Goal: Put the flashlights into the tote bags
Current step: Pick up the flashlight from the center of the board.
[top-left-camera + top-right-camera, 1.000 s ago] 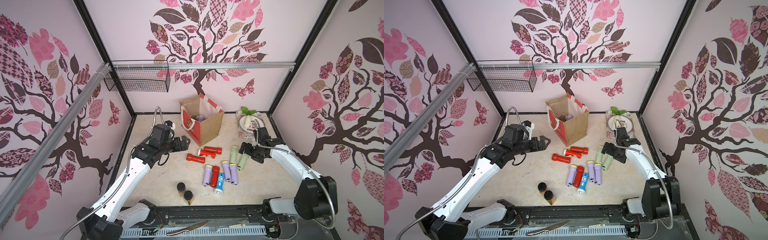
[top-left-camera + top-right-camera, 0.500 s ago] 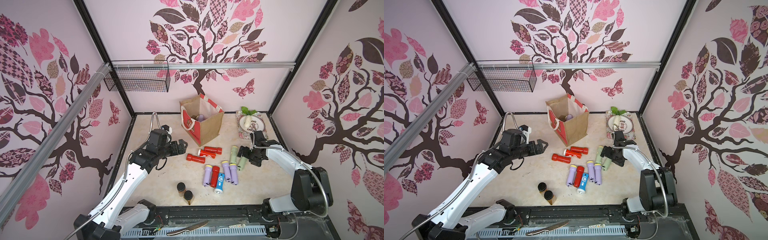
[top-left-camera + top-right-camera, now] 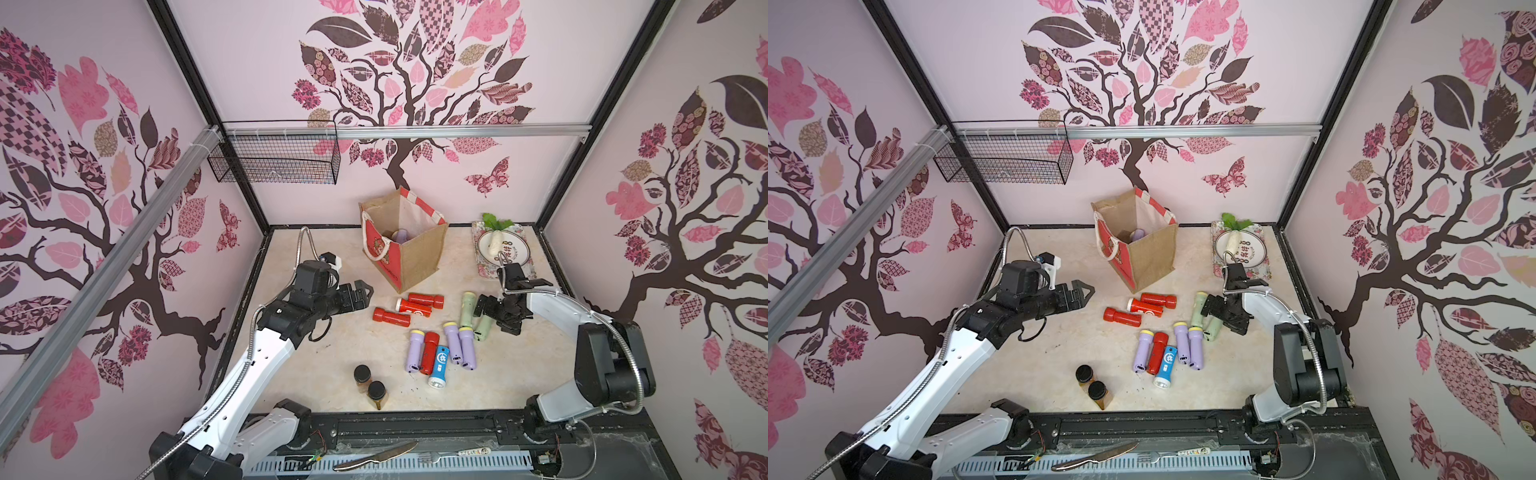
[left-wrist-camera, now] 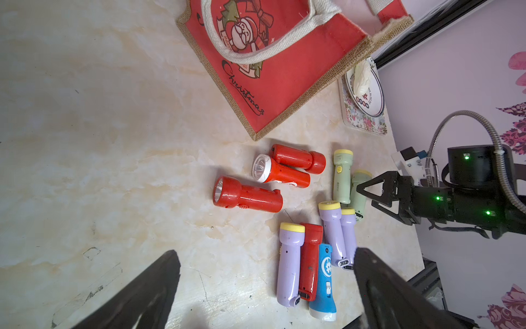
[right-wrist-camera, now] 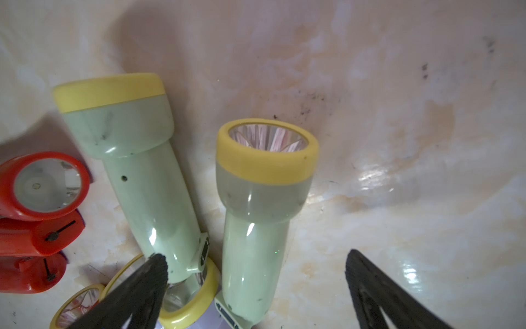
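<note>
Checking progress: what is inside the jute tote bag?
One lilac flashlight shows inside the tote bag, against the white lining. The bag's near walls cover the rest of its floor.

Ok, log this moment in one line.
left pincer open, empty | right pincer open over green flashlight | bag holds lilac flashlight

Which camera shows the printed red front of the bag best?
The left wrist view: the bag's red front faces the camera, Santa picture and "Christmas" lettering legible. Both top views show it from above, steeply slanted, print unreadable. The right wrist view lacks it.
</note>
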